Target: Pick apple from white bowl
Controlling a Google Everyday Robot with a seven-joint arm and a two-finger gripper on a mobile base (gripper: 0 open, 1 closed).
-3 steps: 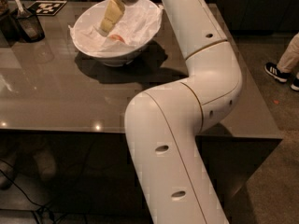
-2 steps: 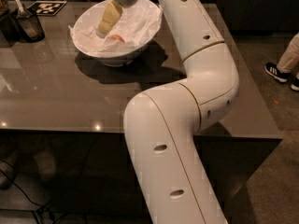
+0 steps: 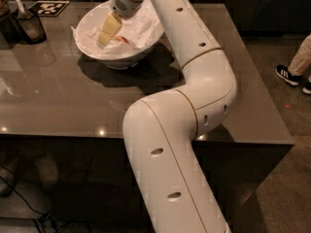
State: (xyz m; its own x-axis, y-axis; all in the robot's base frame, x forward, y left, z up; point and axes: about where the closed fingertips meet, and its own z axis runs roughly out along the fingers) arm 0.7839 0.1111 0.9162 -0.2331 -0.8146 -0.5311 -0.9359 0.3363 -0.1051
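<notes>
The thick, glossy white jointed arm (image 3: 165, 178) rises from the bottom edge of the view and folds at a rounded elbow (image 3: 209, 93) on the right. From there it runs up and left as a long straight forearm (image 3: 180, 23). Its grey, perforated round wrist (image 3: 125, 3) sits at the top left. Just below the wrist hangs the cream-yellow gripper (image 3: 106, 35), slanted down and leftward.

no readable text; end effector (image 3: 105, 39) in white bowl (image 3: 127, 58)

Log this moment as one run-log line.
gripper: inside white bowl | apple: on paper in bowl, beside gripper | pick: not yet done
</notes>
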